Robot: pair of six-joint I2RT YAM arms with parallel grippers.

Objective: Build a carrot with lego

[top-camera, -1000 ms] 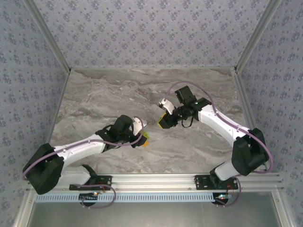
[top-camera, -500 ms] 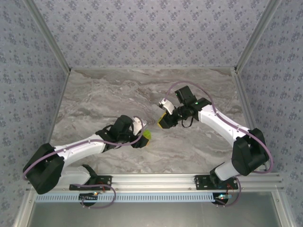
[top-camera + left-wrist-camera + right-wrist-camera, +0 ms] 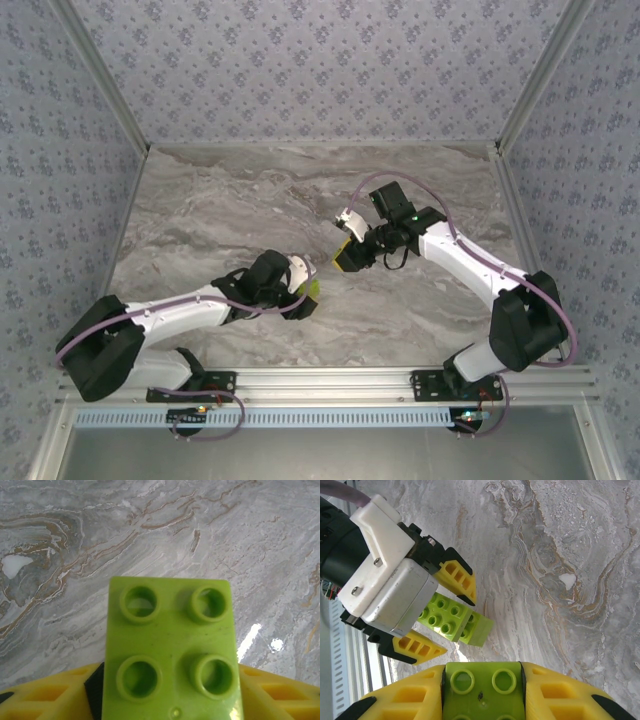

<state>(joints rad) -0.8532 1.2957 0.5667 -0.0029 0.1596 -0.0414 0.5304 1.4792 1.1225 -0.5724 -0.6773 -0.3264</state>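
Top view: left gripper (image 3: 307, 287) sits low over the marble table (image 3: 220, 210), just at 7 o'clock of the table centre, with its arm coming in from the 8 o'clock side. It is open around a lime-green lego piece (image 3: 313, 287), which pokes out of the fingertips toward 3 o'clock. The right gripper (image 3: 346, 260) is at 1 o'clock from the left one, near but apart, with its arm reaching in from 4 o'clock. Its tips point down toward 7 o'clock, at the left gripper.

Left wrist view: the lime-green lego piece is at centre-bottom, showing four round studs, two by two, facing the camera. Yellow fingers (image 3: 45, 697) stand open around it at 8 and 4 o'clock. Marble lies behind it. Can't tell whether the piece touches the table.

Right wrist view: the right gripper's own pads are closed tight on a second lime-green lego brick (image 3: 482, 685) at 6 o'clock, two studs visible at its top edge. At 10 o'clock is the left gripper, white body, one finger on each side of its piece. That piece looks like two lime-green bricks joined, one studded face toward the camera and a plain block sticking out at 4 o'clock. A strip of bare marble separates the two pieces, so they are not touching.
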